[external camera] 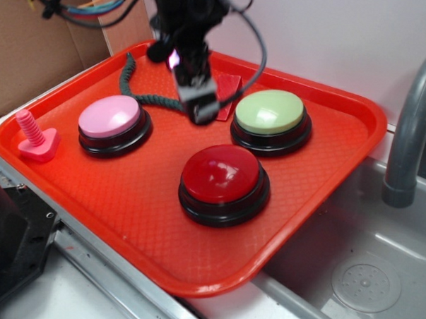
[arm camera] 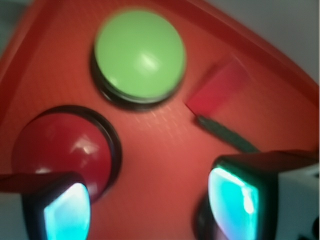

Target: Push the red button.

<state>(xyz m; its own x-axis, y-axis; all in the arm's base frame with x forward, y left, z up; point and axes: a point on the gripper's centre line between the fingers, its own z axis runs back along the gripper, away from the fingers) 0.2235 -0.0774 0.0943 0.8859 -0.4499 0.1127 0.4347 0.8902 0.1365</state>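
The red button (external camera: 221, 175) has a glossy red dome on a round black base. It sits on the orange-red tray (external camera: 139, 220), nearest the front right. My gripper (external camera: 201, 108) hangs above the tray behind it, between the pink and green buttons. In the wrist view the red button (arm camera: 60, 150) lies at the lower left, partly behind my left fingertip (arm camera: 67, 212). The gripper (arm camera: 150, 210) is open, with only bare tray (arm camera: 165, 165) between its glowing cyan pads.
A pink button (external camera: 110, 117) and a pale green button (external camera: 270, 112) (arm camera: 140, 52) share the tray with a dark green rope (external camera: 142, 93) and a flat red piece (external camera: 228, 86). A pink screw toy (external camera: 36, 138) stands at the left rim. The sink (external camera: 363, 279) and grey faucet (external camera: 412, 126) are on the right.
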